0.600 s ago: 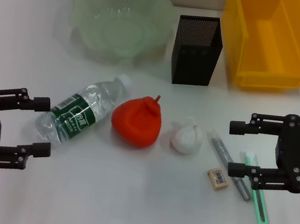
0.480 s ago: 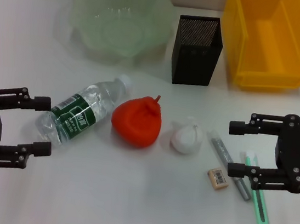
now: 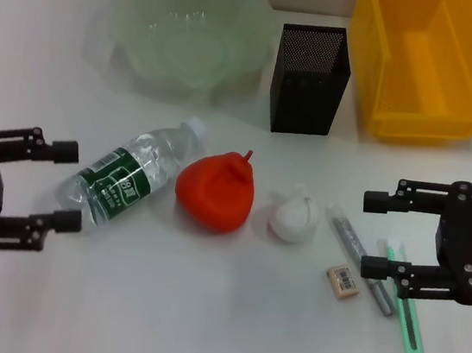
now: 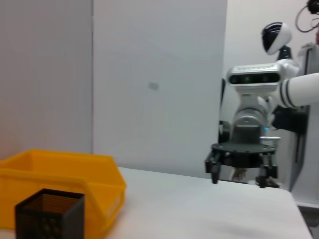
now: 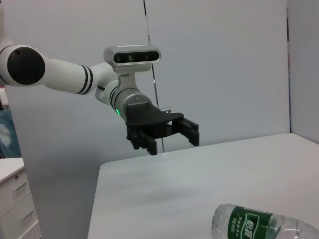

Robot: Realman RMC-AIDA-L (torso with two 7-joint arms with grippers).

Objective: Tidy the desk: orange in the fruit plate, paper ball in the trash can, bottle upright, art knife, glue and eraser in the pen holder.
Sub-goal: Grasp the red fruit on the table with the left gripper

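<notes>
A clear bottle (image 3: pixel 127 178) with a green label lies on its side, also visible in the right wrist view as the bottle (image 5: pixel 264 226). My left gripper (image 3: pixel 68 187) is open, its fingertips well above the table. The orange (image 3: pixel 215 191) sits beside the bottle, then the white paper ball (image 3: pixel 293 217). My right gripper (image 3: pixel 371 233) is open above the grey glue stick (image 3: pixel 350 236), the green art knife (image 3: pixel 407 324) and the small eraser (image 3: pixel 343 280). The black mesh pen holder (image 3: pixel 310 77) stands at the back.
The pale green fruit plate (image 3: pixel 139 51) sits at the back left. A yellow bin (image 3: pixel 417 122) at the back right serves as the trash can. The left wrist view shows the bin (image 4: pixel 65 174), the pen holder (image 4: pixel 47 214) and the far right gripper (image 4: pixel 241 164).
My left gripper has shifted slightly toward the far side of the table, staying open in the air. The right gripper has barely moved.
</notes>
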